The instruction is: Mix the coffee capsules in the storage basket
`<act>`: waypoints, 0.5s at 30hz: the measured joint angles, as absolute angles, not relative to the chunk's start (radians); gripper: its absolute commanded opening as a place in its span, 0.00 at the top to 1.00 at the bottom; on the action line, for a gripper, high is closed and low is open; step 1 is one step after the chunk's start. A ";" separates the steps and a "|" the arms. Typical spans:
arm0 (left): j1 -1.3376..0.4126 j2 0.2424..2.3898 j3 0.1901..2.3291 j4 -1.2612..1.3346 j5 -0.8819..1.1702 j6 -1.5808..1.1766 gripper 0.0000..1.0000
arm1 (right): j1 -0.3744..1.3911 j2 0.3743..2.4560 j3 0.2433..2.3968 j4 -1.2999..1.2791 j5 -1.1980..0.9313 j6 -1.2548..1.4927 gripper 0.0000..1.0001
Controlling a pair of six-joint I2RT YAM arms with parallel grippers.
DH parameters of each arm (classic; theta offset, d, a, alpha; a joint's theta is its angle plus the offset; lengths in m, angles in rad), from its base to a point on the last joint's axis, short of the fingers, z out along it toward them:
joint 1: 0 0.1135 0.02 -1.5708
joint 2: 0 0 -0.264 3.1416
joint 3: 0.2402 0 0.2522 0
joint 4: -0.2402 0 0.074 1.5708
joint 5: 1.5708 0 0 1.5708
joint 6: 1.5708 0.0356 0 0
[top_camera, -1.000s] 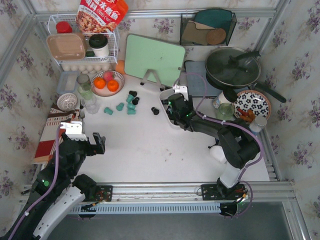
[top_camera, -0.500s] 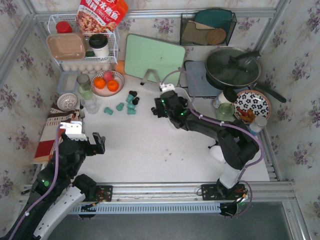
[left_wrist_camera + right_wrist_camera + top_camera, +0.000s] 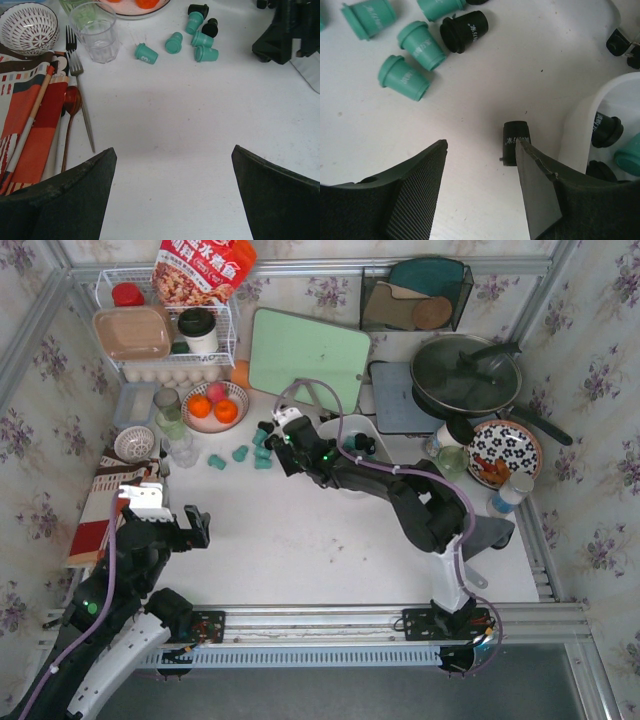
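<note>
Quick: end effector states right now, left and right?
Left end effector: open, empty.
Right end effector: open, empty; black capsule lies beside one finger.

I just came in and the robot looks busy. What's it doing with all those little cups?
The right arm stretches across the table, its jaws open over a black capsule lying just outside the white storage basket. Some capsules sit in the basket; other teal and black ones lie loose on the table. The left arm waits near the edge, jaws open and empty.
</note>
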State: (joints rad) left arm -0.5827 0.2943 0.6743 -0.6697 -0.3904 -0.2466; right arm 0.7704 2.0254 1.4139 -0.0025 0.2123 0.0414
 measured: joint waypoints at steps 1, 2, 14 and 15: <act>-0.583 0.293 0.674 -0.670 -0.389 -0.248 0.00 | 0.770 2.050 1.436 -0.014 0.222 0.035 0.37; -0.583 0.291 0.674 -0.670 -0.388 -0.248 0.00 | 0.770 2.072 1.457 -0.025 0.234 0.024 0.37; -0.583 0.276 0.673 -0.669 -0.388 -0.248 0.00 | 0.752 2.242 1.607 -0.143 0.372 0.024 0.40; -0.583 0.276 0.673 -0.669 -0.388 -0.248 0.00 | 0.751 2.244 1.607 -0.149 0.371 0.034 0.41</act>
State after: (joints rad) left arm -0.5827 0.2756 0.6731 -0.6693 -0.3882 -0.2478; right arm 0.7506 2.2444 1.6066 -0.1490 0.3714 0.0338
